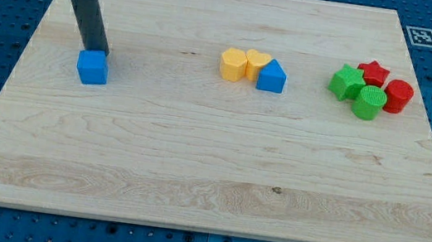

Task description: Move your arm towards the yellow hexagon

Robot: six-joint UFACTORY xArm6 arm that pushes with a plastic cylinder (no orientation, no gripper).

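My tip (pixel 101 52): a bare dark rod, no claw to open or close, touching blue cube (pixel 92 67) at its 12 o'clock edge. Yellow hexagon block (pixel 232 65) sits mid-board on pale wooden board (pixel 193 168), at 3 o'clock from my tip, well apart. Yellow heart-shaped block (pixel 257 63) touches the hexagon's 3 o'clock side; blue triangular block (pixel 271 77) just beyond.

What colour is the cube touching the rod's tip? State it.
Blue cube, beside my tip, camera view.

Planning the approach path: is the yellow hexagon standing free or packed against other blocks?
Packed. The yellow hexagon touches the yellow heart on the view's right, with the blue triangular block beyond. My tip is far left, behind the blue cube.
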